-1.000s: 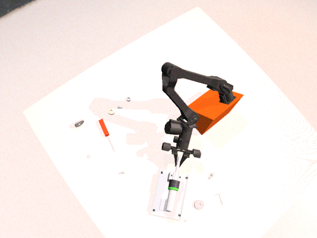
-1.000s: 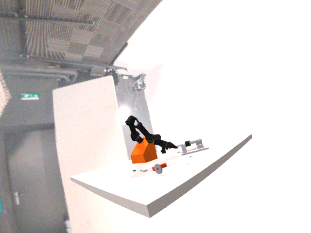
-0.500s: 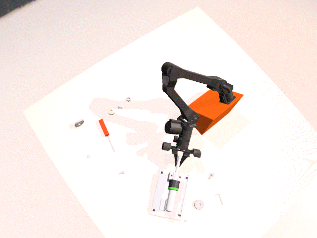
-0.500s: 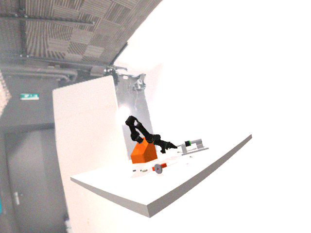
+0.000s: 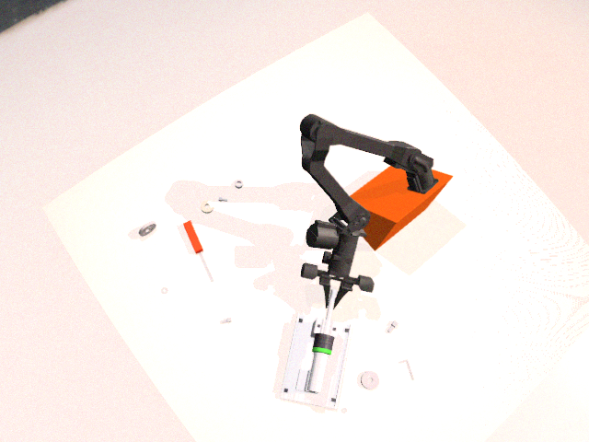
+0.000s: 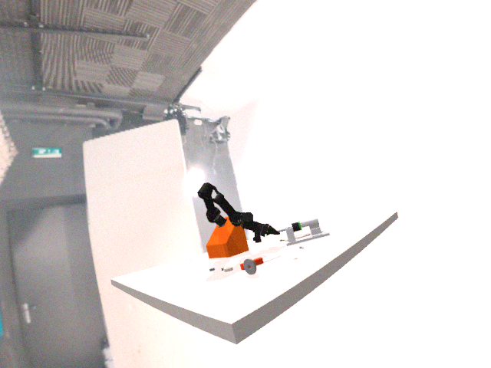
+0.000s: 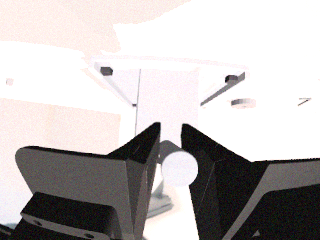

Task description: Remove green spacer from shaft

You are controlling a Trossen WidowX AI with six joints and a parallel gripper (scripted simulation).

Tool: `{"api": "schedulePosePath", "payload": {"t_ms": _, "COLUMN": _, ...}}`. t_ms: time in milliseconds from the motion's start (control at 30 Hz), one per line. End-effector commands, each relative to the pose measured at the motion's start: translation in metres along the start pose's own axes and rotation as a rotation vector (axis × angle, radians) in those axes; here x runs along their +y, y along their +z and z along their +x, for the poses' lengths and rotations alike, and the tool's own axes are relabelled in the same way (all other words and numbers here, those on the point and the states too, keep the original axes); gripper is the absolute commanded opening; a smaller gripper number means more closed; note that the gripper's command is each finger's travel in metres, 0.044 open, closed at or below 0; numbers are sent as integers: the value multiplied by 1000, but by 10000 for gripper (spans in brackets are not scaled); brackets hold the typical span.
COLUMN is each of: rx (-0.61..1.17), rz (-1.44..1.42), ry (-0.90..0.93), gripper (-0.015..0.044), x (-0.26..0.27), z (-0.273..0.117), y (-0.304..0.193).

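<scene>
My gripper [image 5: 331,303] [image 6: 278,232] [image 7: 170,128] is shut on the shaft [image 5: 329,318] [image 7: 179,169], near its free end. The round end face shows between the fingers in the wrist view. The shaft runs through the near stand into the black spacers [image 5: 324,340] [image 6: 295,227]. The green spacer [image 5: 321,351] [image 6: 299,225] is in line with them, between the black ones and the pale cylindrical housing [image 5: 317,372] [image 6: 310,223], with no gap that I can see. The housing stands on a base plate [image 5: 291,361] [image 6: 323,234]. No spacer is seen lying on the table. The shaft's inner end is hidden.
An orange block [image 5: 399,200] [image 6: 225,243] bears the arm. A red-handled screwdriver [image 5: 192,237] and a grey wheel [image 5: 142,231] [image 6: 245,270] lie left in the top view. A pale disc [image 5: 364,378], a hex key [image 5: 409,369] and a bolt [image 5: 391,327] lie right of the plate.
</scene>
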State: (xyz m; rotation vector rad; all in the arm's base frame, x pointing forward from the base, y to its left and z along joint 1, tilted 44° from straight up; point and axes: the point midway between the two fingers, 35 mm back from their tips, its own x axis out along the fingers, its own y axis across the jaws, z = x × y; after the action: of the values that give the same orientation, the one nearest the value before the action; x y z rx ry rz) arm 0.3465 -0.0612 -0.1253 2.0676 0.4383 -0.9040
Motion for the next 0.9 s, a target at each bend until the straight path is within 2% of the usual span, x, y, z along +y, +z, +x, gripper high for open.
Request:
{"api": "schedulePosePath", "payload": {"t_ms": 0, "rx": -1, "rz": -4, "ry": 0, "gripper": 0, "x": 0, "z": -1, "y": 1}}
{"api": "schedulePosePath", "payload": {"t_ms": 867, "rx": -1, "rz": -4, "ry": -1, "gripper": 0, "x": 0, "z": -4, "y": 2}}
